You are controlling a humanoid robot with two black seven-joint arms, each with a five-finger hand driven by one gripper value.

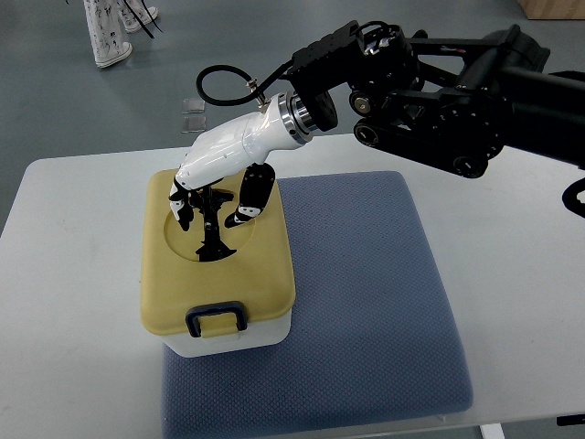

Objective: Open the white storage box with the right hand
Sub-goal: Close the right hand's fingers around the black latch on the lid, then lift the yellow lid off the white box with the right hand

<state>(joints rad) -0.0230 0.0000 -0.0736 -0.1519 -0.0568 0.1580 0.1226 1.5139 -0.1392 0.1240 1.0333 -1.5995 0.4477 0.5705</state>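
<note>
A white storage box (239,340) with a yellowish lid (183,293) stands on the left edge of a blue-grey mat, its dark blue latch (217,318) facing the near side. My right hand (215,187), white with black fingers, reaches in from the upper right and hovers over the far half of the lid. Its fingers (254,194) are spread and relaxed, pointing down into the round recess (183,240) in the lid, holding nothing. Whether the fingertips touch the lid I cannot tell. The lid lies closed on the box.
The blue-grey mat (366,293) covers the middle of a white table (73,302). The black right arm (439,91) crosses the upper right. A person's shoes (114,37) stand on the floor at top left, near two small floor tags (194,114).
</note>
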